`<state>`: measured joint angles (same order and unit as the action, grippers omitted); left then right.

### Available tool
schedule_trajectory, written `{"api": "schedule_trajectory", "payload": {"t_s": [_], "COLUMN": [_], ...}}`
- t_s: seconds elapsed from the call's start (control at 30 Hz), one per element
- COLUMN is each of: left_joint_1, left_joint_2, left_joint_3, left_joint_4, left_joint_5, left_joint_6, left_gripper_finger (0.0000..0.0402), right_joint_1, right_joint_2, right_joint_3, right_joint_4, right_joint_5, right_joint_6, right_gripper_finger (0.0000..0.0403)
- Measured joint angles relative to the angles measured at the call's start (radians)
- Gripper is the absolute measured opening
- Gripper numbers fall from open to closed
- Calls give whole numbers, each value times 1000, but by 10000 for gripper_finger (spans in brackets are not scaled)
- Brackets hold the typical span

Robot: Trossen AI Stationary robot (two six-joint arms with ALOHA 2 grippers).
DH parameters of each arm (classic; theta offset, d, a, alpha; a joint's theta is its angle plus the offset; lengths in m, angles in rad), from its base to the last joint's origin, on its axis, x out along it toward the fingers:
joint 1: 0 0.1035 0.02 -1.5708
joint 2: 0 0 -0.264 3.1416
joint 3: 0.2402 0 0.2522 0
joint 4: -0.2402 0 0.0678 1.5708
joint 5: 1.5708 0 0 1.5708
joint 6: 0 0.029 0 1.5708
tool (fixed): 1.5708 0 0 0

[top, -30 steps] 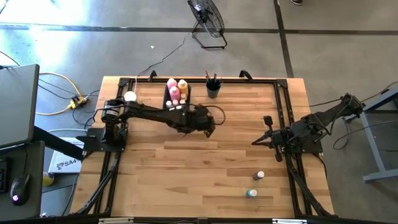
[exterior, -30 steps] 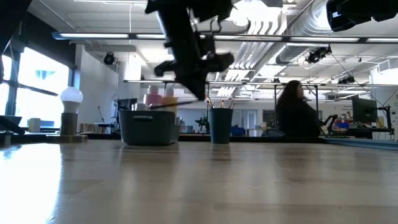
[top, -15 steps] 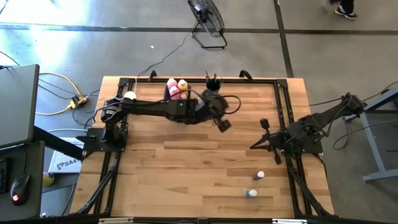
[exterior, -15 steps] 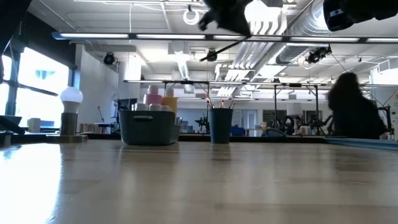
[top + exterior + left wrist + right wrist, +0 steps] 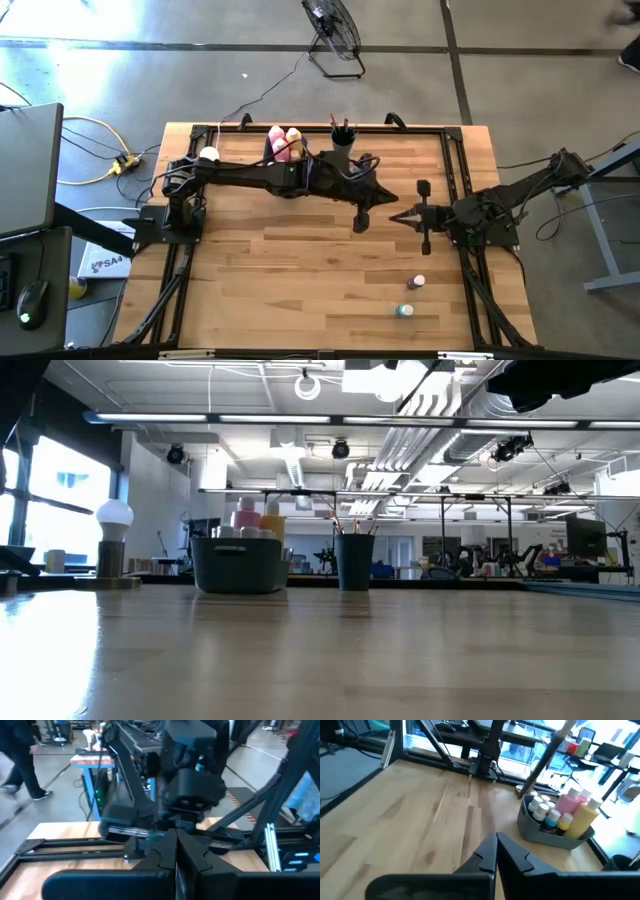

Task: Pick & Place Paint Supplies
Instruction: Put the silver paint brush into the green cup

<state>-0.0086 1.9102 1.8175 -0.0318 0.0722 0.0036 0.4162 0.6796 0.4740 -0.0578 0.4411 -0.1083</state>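
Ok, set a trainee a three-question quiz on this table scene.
1. True or false: the left hand is shut and holds nothing.
2. How many small paint bottles stand loose on the table, outside the grey bin?
3. The dark cup of brushes stands: A) beside the bin at the far edge, B) beside the loose bottles, C) under the right hand.

Key: 1 false; 2 two; 3 A.

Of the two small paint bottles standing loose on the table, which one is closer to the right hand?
The purple bottle; the green bottle stands farther from the right hand.
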Motion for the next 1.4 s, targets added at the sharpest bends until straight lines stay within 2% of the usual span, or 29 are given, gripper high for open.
{"api": "schedule_trajectory", "payload": {"t_s": [0.3,0.43,0.67,0.77,0.97,1.13,1.4], "left_joint_1": [0,-1,-12,-13,-12,-12,-12], "left_joint_2": [1,1,1,1,1,1,1], "left_joint_3": [-46,-57,-60,-60,-60,-60,-60], "left_joint_4": [40,46,82,75,64,60,60], "left_joint_5": [30,51,104,105,104,102,86], "left_joint_6": [-7,-8,15,16,18,18,18], "left_gripper_finger": [0,0,0,0,0,0,0], "right_joint_1": [0,0,0,-1,-7,-32,-45], "right_joint_2": [60,127,212,225,228,228,228], "right_joint_3": [0,0,0,0,0,0,0], "right_joint_4": [74,153,288,356,461,489,473], "right_joint_5": [6,11,184,181,176,79,73], "right_joint_6": [36,33,26,0,-49,-44,-25], "right_gripper_finger": [17,57,140,154,145,125,59]}}
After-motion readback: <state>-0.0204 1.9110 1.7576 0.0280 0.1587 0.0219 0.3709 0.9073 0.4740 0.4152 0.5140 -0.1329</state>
